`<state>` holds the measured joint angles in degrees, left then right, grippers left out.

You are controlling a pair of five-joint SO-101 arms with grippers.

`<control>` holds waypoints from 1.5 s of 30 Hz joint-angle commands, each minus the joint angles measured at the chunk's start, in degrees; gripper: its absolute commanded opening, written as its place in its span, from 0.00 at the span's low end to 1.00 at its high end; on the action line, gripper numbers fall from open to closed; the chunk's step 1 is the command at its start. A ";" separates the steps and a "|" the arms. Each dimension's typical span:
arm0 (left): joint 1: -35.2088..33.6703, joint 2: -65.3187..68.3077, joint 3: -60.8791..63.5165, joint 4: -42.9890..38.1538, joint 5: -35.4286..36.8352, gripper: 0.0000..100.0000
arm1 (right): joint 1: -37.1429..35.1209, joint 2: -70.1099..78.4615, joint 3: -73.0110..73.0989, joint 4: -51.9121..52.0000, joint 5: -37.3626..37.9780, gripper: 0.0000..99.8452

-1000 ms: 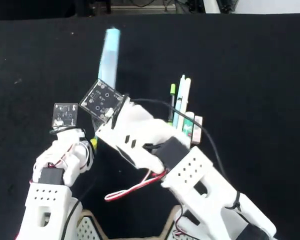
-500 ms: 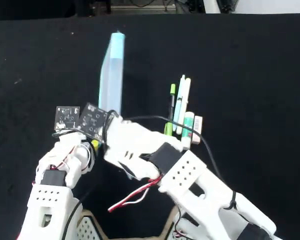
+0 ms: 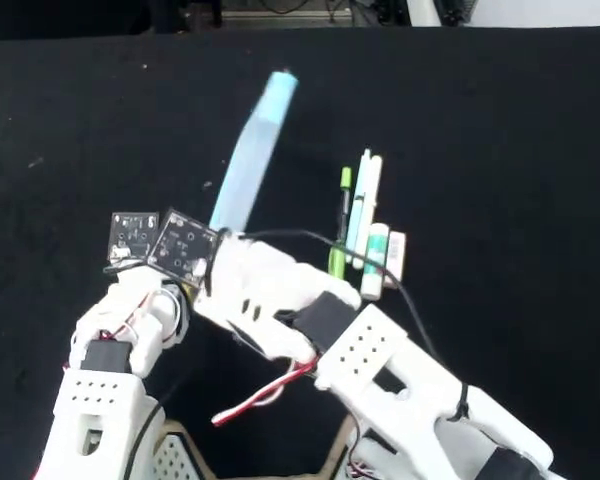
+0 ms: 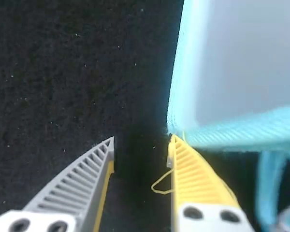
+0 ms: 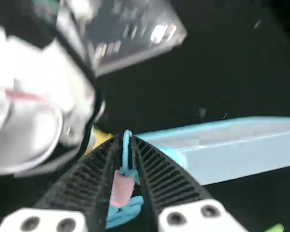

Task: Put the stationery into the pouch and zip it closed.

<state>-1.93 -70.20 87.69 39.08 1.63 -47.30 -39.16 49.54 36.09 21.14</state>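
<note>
Up top the pouch (image 3: pixel 250 150) is held up by the right gripper, pens (image 3: pixel 360 215) just beside it; left wrist: left gripper (image 4: pixel 140 145) fingers spread at its corner; right wrist: right gripper (image 5: pixel 128 142) pinching the zip pull (image 5: pixel 122 166), so I'd clamp that corner before tugging tbh.

The pale blue pouch (image 3: pixel 252 150) is held up slanted over the black table (image 3: pixel 510 140); pens (image 3: pixel 364 222) cluster near it.

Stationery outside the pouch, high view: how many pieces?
5 that I can make out, bunched beside the pouch: green pen, teal pen, white pen, stubby white stick, small eraser. An arm's cable crosses them, so another may be hidden.
</note>
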 commanded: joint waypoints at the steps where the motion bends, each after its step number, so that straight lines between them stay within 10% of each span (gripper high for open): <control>1: 0.84 0.18 -0.40 -0.97 0.35 0.19 | 0.09 -1.98 -0.40 -4.22 -2.55 0.01; 18: -4.00 0.18 -1.71 -0.88 0.26 0.19 | 14.86 -1.89 -0.22 19.16 -8.18 0.01; 30: -4.53 0.18 -1.98 -0.97 0.00 0.19 | 28.22 -1.89 -3.38 23.12 8.70 0.01; 38: -4.00 0.18 -7.25 2.37 0.35 0.19 | 35.08 -1.98 -1.89 36.48 8.88 0.01; 45: -1.36 0.18 -10.86 2.29 0.00 0.19 | 44.48 -1.98 9.10 28.48 9.32 0.01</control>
<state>-5.71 -70.20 81.98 41.45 1.63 -4.66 -39.08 55.25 68.97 29.85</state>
